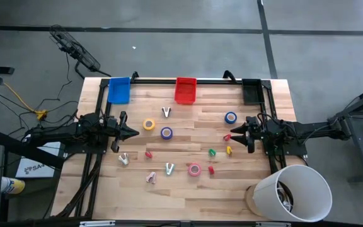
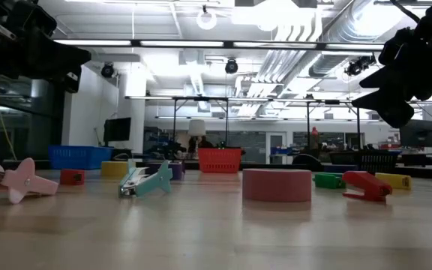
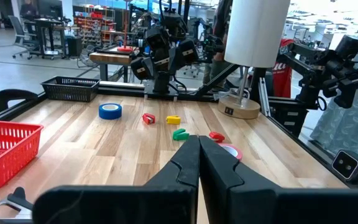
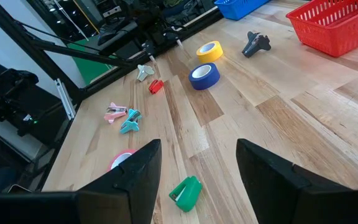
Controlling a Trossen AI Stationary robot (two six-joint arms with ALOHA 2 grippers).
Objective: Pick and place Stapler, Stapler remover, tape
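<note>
Wooden table (image 1: 188, 157) is taking up most of the scene, concrete floor around it, open workshop with ceiling lights and ducts showing behind in the low view. White bucket (image 1: 300, 192) is sitting at the table's near right corner. Both arms are hanging above the table, facing each other: left gripper (image 1: 130, 132) at the left side with its fingers pressed together on nothing, right gripper (image 1: 234, 133) at the right side with its fingers apart, empty.

Three bins are lining the far edge: blue bin (image 1: 119, 89), red bin (image 1: 185, 89), black bin (image 1: 251, 91).

Tape: yellow roll (image 1: 149, 124) and a blue roll (image 1: 166, 132) are lying near each other, just ahead of the left gripper; second blue roll (image 1: 230, 117) is lying near the right gripper, far side; pink roll (image 1: 195, 169) is lying near the front, middle.

Small stuff is scattered between: dark-and-white remover (image 1: 166, 112) below the red bin, white one (image 1: 123, 159) near the left arm, pink one (image 1: 150, 178) and teal one (image 1: 169, 168) at the front. Tiny staplers: red (image 1: 149, 153), green (image 1: 212, 152), yellow (image 1: 229, 150), red (image 1: 211, 169); another red one (image 1: 227, 137) is lying right by the right gripper's tips. Nothing is blocking either gripper's way.
</note>
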